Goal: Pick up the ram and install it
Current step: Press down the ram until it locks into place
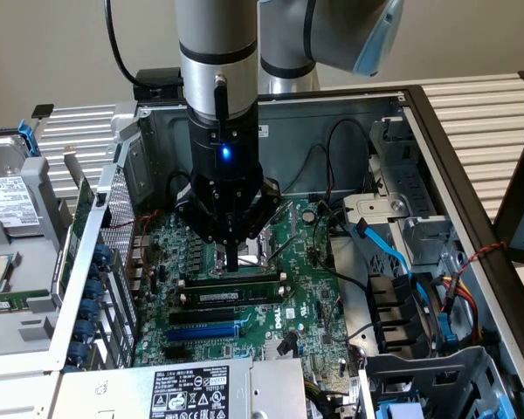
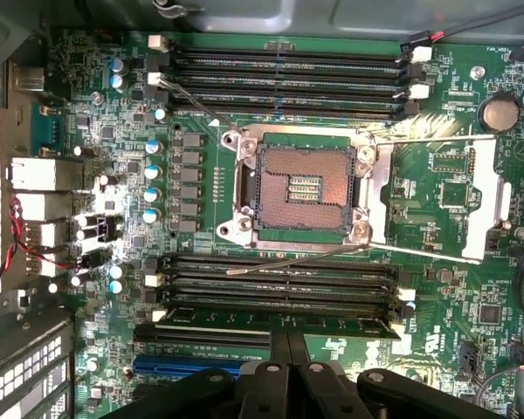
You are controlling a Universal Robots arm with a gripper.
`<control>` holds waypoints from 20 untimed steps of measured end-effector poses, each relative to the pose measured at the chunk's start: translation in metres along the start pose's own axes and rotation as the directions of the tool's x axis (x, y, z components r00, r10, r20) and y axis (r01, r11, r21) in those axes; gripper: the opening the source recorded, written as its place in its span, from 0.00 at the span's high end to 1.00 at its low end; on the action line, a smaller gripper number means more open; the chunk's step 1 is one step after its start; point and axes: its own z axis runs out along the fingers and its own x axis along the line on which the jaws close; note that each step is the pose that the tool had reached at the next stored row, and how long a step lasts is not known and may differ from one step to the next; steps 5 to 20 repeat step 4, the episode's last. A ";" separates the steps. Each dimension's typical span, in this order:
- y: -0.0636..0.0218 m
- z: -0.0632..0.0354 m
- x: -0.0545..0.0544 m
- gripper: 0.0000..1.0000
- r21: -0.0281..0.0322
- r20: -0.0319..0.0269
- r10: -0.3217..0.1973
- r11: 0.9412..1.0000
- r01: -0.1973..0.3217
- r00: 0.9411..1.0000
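Near edge of the open case: power supply label [image 1: 189, 390]. Beyond it on the motherboard [image 1: 310, 301], the blue expansion slot [image 1: 205, 333], then the black memory slots [image 1: 227, 295]. The ram [image 1: 230, 280] stands on edge in one of these slots, lengthwise along it; in the wrist view the ram [image 2: 271, 324] sits in the slot nearest the gripper. Gripper [image 1: 232, 262] directly above the ram, fingers closed together, tips above its top edge, holding nothing. Farther: bare CPU socket [image 2: 299, 188].
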 end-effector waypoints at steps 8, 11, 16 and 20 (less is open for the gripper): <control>0.0000 0.0000 0.000 0.89 0.000 0.000 0.001 1.000 -0.001 1.000; 0.0000 0.0000 0.000 0.89 0.000 0.000 0.001 1.000 -0.001 1.000; 0.0000 0.0000 0.000 0.89 0.000 0.000 0.001 1.000 -0.001 1.000; 0.0000 0.0000 0.000 0.89 0.000 0.000 0.001 1.000 -0.001 1.000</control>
